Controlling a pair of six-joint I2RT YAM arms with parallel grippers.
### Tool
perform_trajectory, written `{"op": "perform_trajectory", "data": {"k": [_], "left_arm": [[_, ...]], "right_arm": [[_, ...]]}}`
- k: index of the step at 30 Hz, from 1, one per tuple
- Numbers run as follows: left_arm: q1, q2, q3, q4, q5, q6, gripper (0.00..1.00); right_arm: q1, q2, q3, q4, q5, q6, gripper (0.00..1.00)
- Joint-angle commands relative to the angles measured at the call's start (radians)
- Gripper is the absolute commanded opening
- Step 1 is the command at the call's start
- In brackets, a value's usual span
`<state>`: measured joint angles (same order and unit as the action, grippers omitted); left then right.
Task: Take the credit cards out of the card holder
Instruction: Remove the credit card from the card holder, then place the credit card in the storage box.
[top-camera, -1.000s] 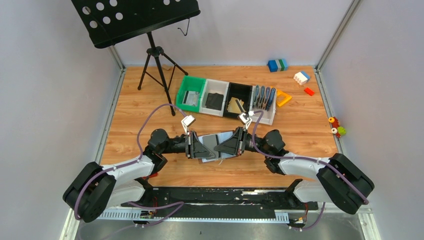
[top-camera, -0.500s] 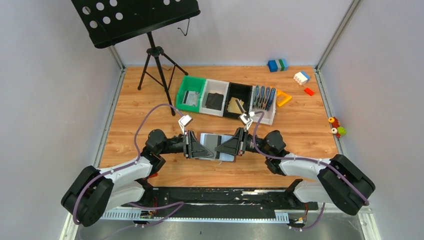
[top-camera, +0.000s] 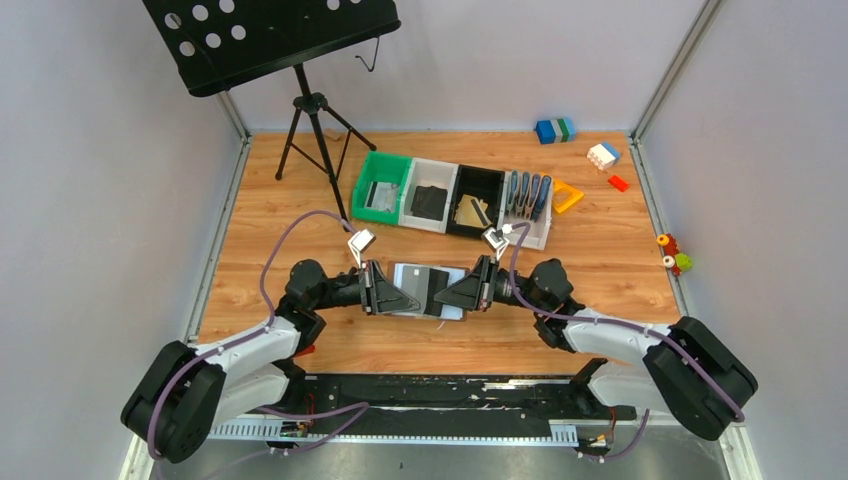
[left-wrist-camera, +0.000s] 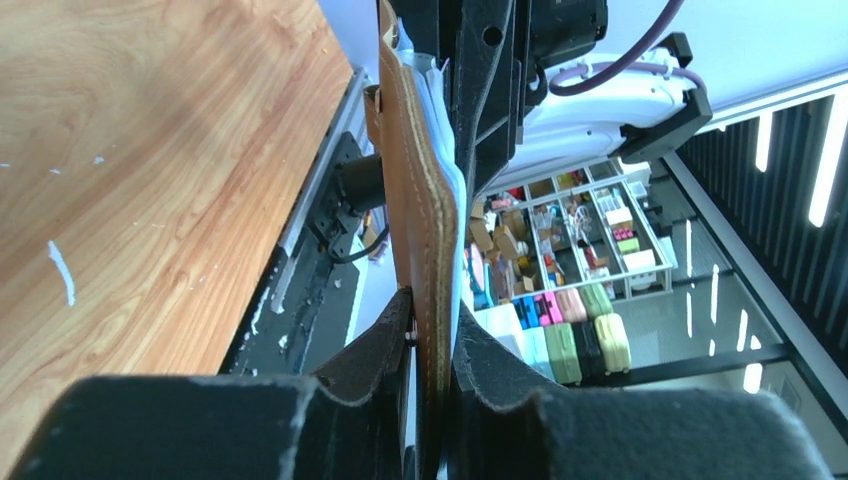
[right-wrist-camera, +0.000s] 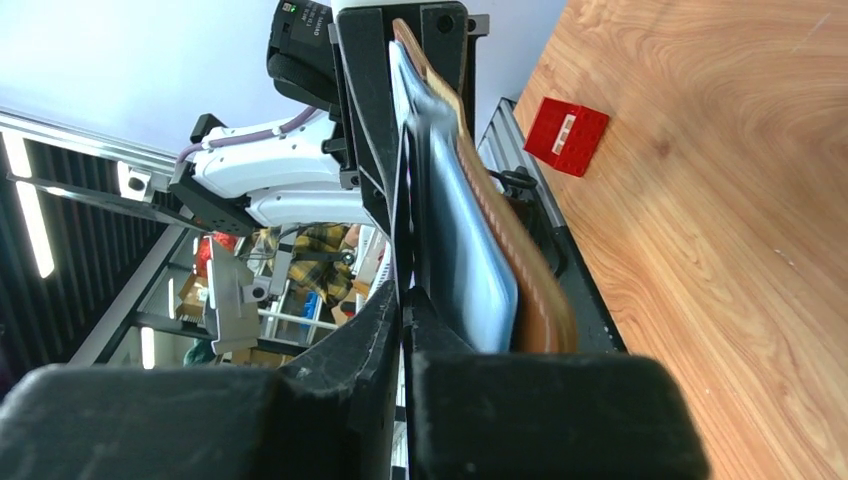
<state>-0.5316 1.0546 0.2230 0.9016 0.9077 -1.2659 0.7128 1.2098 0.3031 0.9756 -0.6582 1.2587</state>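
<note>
The brown leather card holder (top-camera: 420, 285) hangs open between my two grippers above the table, its grey-blue inner pockets facing up. My left gripper (top-camera: 398, 293) is shut on its left edge; in the left wrist view the jaws (left-wrist-camera: 432, 335) pinch the stitched brown leather (left-wrist-camera: 425, 200). My right gripper (top-camera: 452, 292) is at its right side. In the right wrist view the gripper (right-wrist-camera: 402, 300) is shut on a thin dark card (right-wrist-camera: 404, 210) that lies against the grey-blue pocket (right-wrist-camera: 460, 240), with the brown leather (right-wrist-camera: 530, 300) outside the jaws. No other card shows in the holder.
A row of bins stands behind: a green bin (top-camera: 382, 198), a white bin (top-camera: 430, 203) with a black card, a black bin (top-camera: 473, 212) with gold cards, and a bin of blue-grey holders (top-camera: 527, 197). A music stand (top-camera: 310, 110) is at far left. A red brick (right-wrist-camera: 568, 137) lies near the left arm.
Both grippers have moved slightly apart with the holder between them. The holder, bent in a V before, now lies flatter and more spread.
</note>
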Motion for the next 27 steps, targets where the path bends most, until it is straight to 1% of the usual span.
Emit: {"op": "perform_trajectory", "data": {"k": [1, 2, 5, 7, 9, 12, 15, 19, 23, 27], "left_arm": [[0.047, -0.048, 0.001, -0.031, -0.005, 0.043, 0.22], [0.055, -0.056, 0.003, -0.073, -0.004, 0.061, 0.22], [0.081, -0.079, 0.029, -0.279, -0.014, 0.168, 0.22], [0.101, -0.083, 0.053, -0.415, -0.032, 0.273, 0.21], [0.118, -0.086, 0.099, -0.647, -0.076, 0.392, 0.19], [0.125, -0.093, 0.143, -0.820, -0.172, 0.526, 0.18], [0.125, -0.101, 0.170, -0.934, -0.249, 0.591, 0.18], [0.125, -0.091, 0.208, -1.063, -0.333, 0.660, 0.18], [0.125, -0.087, 0.220, -1.107, -0.367, 0.691, 0.18], [0.125, -0.088, 0.220, -1.114, -0.388, 0.698, 0.18]], "right_arm": [[-0.022, -0.050, -0.014, -0.064, 0.011, -0.050, 0.06], [-0.033, -0.057, -0.011, -0.091, 0.014, -0.062, 0.05], [-0.052, -0.091, 0.013, -0.229, 0.037, -0.132, 0.03], [-0.064, -0.123, 0.060, -0.384, 0.066, -0.199, 0.01], [-0.074, -0.145, 0.108, -0.523, 0.110, -0.281, 0.00], [-0.088, -0.167, 0.182, -0.675, 0.166, -0.374, 0.00], [-0.090, -0.154, 0.251, -0.761, 0.241, -0.439, 0.00], [-0.093, -0.047, 0.422, -0.926, 0.353, -0.556, 0.00], [-0.098, 0.109, 0.601, -1.058, 0.430, -0.652, 0.00], [-0.117, 0.278, 0.765, -1.111, 0.436, -0.715, 0.00]]}}
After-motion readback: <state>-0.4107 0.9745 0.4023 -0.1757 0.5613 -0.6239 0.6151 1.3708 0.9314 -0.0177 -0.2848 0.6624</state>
